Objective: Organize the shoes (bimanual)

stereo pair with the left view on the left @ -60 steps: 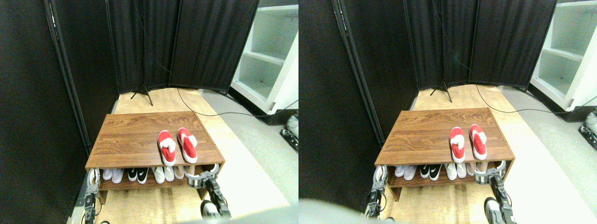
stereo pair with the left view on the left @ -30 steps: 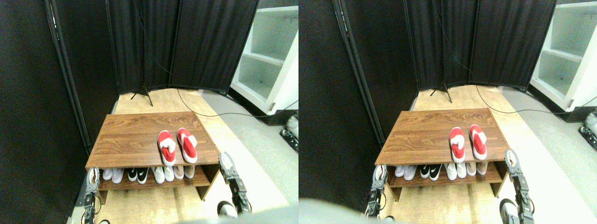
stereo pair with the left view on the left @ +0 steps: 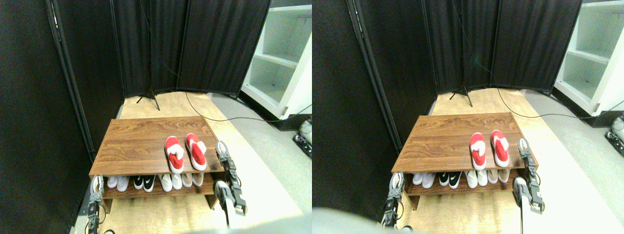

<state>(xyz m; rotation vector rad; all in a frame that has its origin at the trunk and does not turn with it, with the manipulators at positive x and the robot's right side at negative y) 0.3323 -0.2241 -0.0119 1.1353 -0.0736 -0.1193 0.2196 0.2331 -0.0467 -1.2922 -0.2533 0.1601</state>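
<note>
Black curtain panels point(stereo pair with the left view on the left: 204, 44) close off the far side, with a white shelving unit point(stereo pair with the left view on the left: 282, 58) at the far right and a cable point(stereo pair with the left view on the left: 234, 118) trailing over the pale wood floor. At the near left, the left gripper point(stereo pair with the left view on the left: 97, 186) hangs by the left front corner of the wooden shoe rack point(stereo pair with the left view on the left: 141, 141); whether its jaws are parted cannot be told. On the rack's lower shelf stands a row of white, black-and-white and beige shoes point(stereo pair with the left view on the left: 155, 182). The red shoes point(stereo pair with the left view on the left: 185, 152) sit side by side on the rack top, right of centre, heels toward the near edge. Just right of them, the right gripper point(stereo pair with the left view on the left: 223, 149) is raised beside the rack's right edge, touching nothing; its jaw state is also unclear.
</note>
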